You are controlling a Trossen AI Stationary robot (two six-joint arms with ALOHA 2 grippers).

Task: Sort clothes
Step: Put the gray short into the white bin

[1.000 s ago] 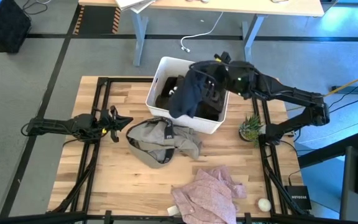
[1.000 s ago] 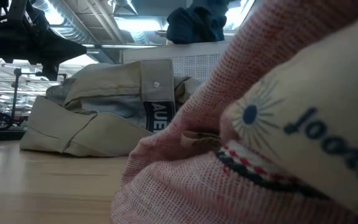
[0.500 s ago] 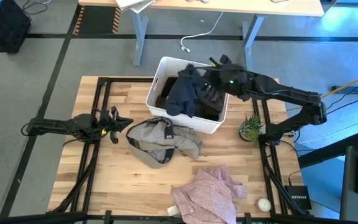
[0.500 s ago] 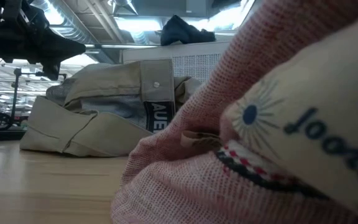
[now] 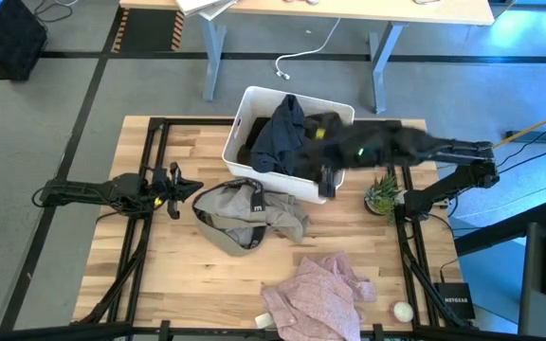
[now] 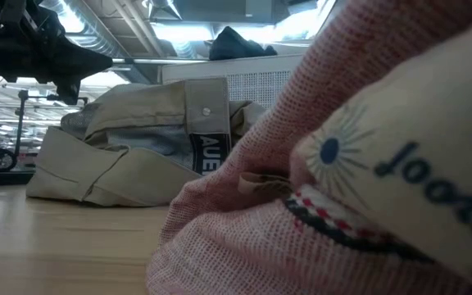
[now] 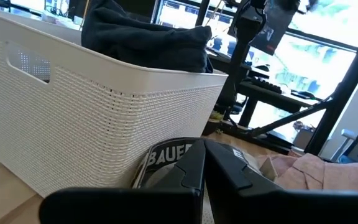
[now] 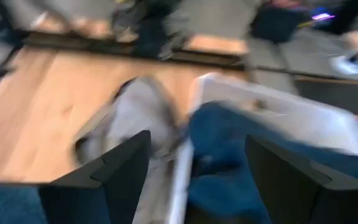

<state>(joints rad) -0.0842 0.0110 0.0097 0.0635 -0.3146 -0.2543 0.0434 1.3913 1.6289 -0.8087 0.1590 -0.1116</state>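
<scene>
At upper centre of the high view the navy garment [image 5: 281,137] lies draped in the white bin [image 5: 245,112], soft and light, best pinched at a bunched fold, while the right gripper [image 5: 327,180] has its jaws apart, the left gripper [image 5: 183,185] jaws together.

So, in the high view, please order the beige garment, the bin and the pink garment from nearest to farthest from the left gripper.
From the left gripper:
1. Beige garment, just beside it.
2. Bin, behind, at the table's back.
3. Pink garment, at the front edge.
</scene>
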